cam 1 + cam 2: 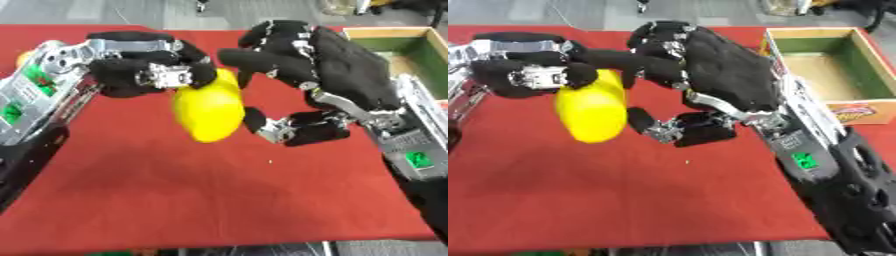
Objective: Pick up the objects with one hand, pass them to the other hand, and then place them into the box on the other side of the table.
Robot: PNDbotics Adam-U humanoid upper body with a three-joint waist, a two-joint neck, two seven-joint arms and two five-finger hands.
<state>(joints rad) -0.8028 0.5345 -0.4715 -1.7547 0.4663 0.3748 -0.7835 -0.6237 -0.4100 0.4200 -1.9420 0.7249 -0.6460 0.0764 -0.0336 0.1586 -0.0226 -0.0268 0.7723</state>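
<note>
The left robot hand [144, 70] curls round the top of the yellow object [208, 110], holding it up over the red worktop [219, 195] (mid-handover, I judge). The right robot hand [710, 75] spreads wide beside it, thumb beneath, apparently to receive it. The box [833, 75] sits beyond, at the right edge.

Two hands — left [144, 70] and right [710, 70] — one yellow object [208, 107], one box [833, 75], one tabletop [219, 190].
</note>
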